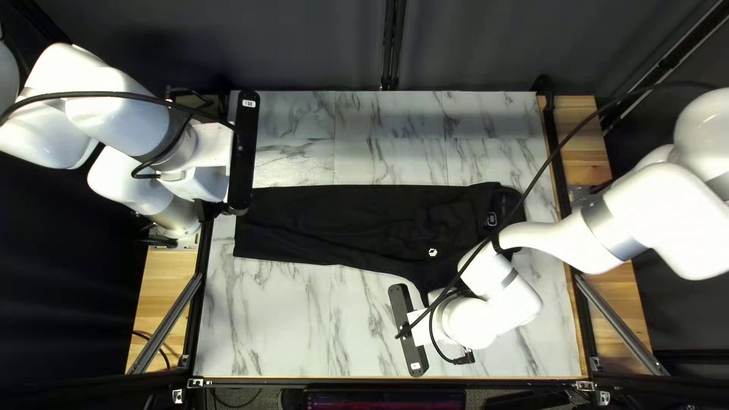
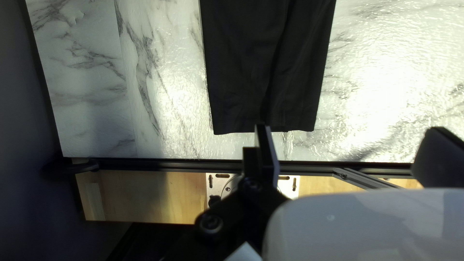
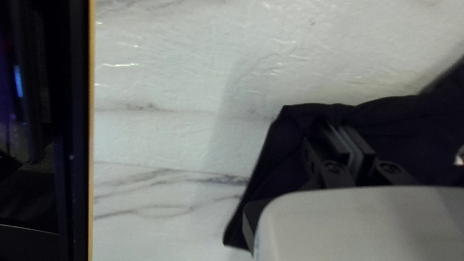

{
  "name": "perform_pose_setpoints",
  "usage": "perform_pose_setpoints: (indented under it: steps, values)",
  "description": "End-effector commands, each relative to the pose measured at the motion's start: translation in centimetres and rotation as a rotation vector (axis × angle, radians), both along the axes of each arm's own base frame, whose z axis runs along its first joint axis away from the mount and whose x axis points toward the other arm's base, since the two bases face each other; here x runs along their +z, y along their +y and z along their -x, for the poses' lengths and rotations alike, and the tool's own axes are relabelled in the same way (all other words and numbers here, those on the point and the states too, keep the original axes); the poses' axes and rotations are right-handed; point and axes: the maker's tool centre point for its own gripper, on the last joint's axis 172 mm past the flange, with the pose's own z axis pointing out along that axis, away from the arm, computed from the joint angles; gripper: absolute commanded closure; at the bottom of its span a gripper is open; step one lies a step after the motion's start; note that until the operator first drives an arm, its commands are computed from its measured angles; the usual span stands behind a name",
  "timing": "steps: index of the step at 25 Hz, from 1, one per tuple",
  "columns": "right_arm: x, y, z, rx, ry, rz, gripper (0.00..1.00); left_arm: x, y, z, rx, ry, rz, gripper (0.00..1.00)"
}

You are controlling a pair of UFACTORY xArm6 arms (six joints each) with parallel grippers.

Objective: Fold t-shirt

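Marbled counter [image 1: 288, 326]: pale, smooth ground under the black cloth; dark curtain [image 1: 319, 45] behind its far edge.

Right gripper [image 3: 333, 126]: jaws narrow, drawn together at the sleeve [image 3: 285, 150]; creases meet the tips, so a pinch on the cloth is judged, though the gripped layer is hidden. Placed low near the underarm edge, presumably to carry the sleeve in over the body.

Left gripper [image 2: 349, 129]: jaws wide, nothing between them; raised above the counter's left edge, beyond the hem [image 2: 237, 130]. Probably held off so that neither finger drags the cloth, and ready for the hem later.

Shirt [image 1: 334, 220]: long and narrow across the middle of the counter, hem by the left arm [image 1: 137, 114], collar [image 1: 497, 205] toward the right arm [image 1: 607, 228]. Laid flat, apparently so that each fold lies even.

White emblem [image 1: 433, 252]: on the upper body, facing up, near the sleeve side.

Step in hand: judged to be tucking the near sleeve, with crosswise folds to follow. A shallow pinch could slip or drag the body askew.
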Motion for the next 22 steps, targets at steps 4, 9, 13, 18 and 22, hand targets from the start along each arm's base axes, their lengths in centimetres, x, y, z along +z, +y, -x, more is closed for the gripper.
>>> perform_pose_setpoints:
  steps: [4, 9, 13, 18, 22]
  values:
    - [4.2, -3.7, 1.5, -0.020, 0.011, 0.037, 1.00, 0.0, 0.0, 0.0, 0.000, 0.000, 0.000, 0.00]
    - [6.8, -7.9, 2.6, -0.013, 0.029, 0.044, 1.00, 0.0, 0.0, 0.0, 0.000, 0.000, 0.000, 0.00]
    - [8.2, -11.3, 2.2, 0.014, 0.055, 0.050, 1.00, 0.0, 0.0, 0.0, 0.000, 0.000, 0.000, 0.00]
    - [7.7, -15.4, 0.9, 0.059, 0.088, 0.033, 1.00, 0.0, 0.0, 0.0, 0.000, 0.000, 0.000, 0.00]
    - [7.1, -18.8, 0.7, 0.074, 0.105, 0.016, 1.00, 0.0, 0.0, 0.0, 0.000, 0.000, 0.000, 0.00]
